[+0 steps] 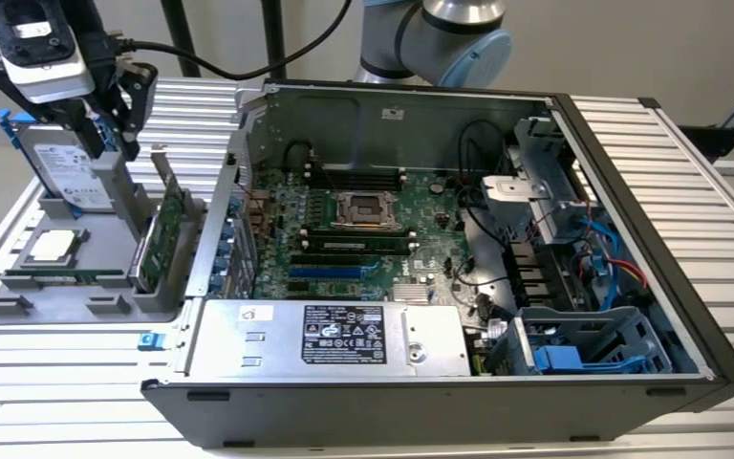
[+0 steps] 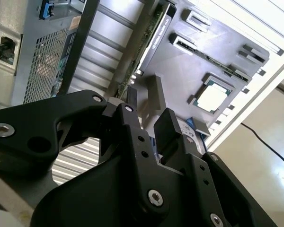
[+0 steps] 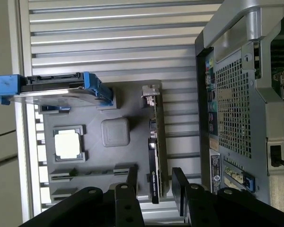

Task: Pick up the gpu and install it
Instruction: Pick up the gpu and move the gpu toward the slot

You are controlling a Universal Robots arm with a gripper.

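The gpu [image 1: 163,232] stands on its long edge in a slot of the grey holder [image 1: 99,287], just outside the open computer case. Its green board and silver bracket show in the exterior view. The first wrist view shows the gpu [image 3: 155,146] edge-on, with the bracket at its far end. My gripper [image 1: 110,134] hangs open above the holder, a little toward the exterior view's left of the card. Nothing is between its black fingers [image 3: 180,184]. In the first wrist view my gripper [image 3: 156,182] straddles the card's line from above. The second wrist view has the gpu [image 2: 154,33] beyond my gripper [image 2: 149,116].
A silver hard drive [image 1: 68,167] in a blue frame stands upright in the holder right beside my gripper. A processor chip [image 1: 51,246] lies flat in front of it. The case's motherboard [image 1: 355,220] lies exposed, with a power supply [image 1: 329,335] along the near side.
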